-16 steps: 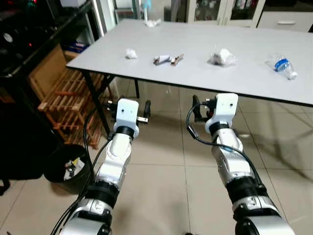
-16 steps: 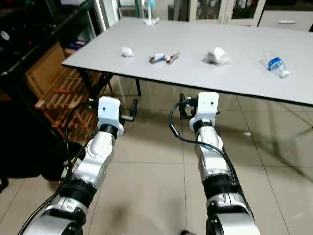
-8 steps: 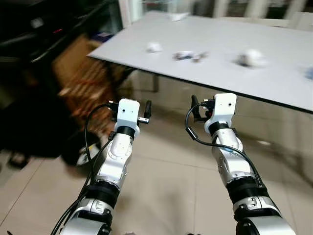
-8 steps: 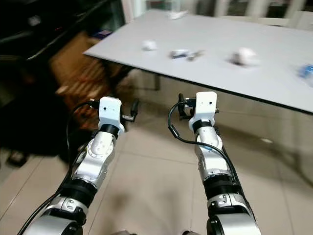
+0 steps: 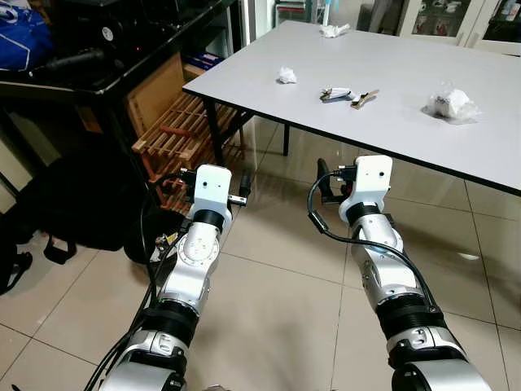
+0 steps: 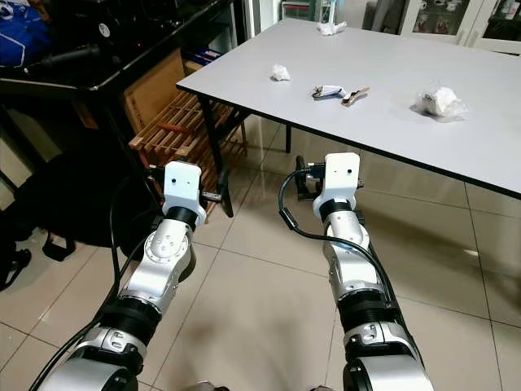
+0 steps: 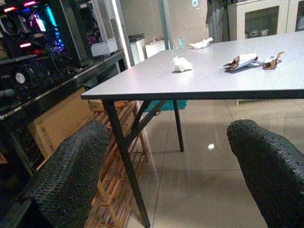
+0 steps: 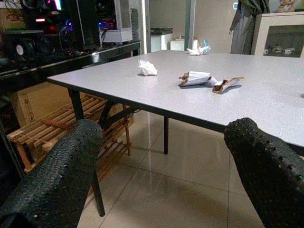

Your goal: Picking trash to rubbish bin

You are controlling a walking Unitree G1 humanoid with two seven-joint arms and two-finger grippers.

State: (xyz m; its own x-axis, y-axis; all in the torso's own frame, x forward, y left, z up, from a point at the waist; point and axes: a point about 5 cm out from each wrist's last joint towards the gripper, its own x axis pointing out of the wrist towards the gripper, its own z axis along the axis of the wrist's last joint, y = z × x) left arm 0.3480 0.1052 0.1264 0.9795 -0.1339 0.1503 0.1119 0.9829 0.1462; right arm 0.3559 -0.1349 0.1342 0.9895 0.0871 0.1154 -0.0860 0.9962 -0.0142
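On the grey table [image 5: 391, 130] lie a crumpled white paper ball [image 5: 286, 76], a torn wrapper [image 5: 335, 94] beside a brown scrap [image 5: 364, 98], and a white wad in clear plastic [image 5: 450, 104]. Another white scrap [image 5: 333, 31] sits at the far edge. A black bin [image 5: 146, 243] stands on the floor, mostly hidden behind my left arm. My left gripper [image 7: 171, 190] and right gripper [image 8: 161, 190] are both open and hold nothing. They hang level in front of me, a little higher than the table's near edge and short of it.
A wooden slatted rack [image 5: 183, 138] stands by the table's left legs. Left of it is a black shelf [image 5: 122, 49] with computer gear, and a black bag [image 5: 73, 212] lies on the tiled floor. White cabinets [image 5: 488, 16] are behind the table.
The camera has swung, so the table sits further right and the shelf and bag at left have come into view. Both arms keep the same pose, grippers still open.
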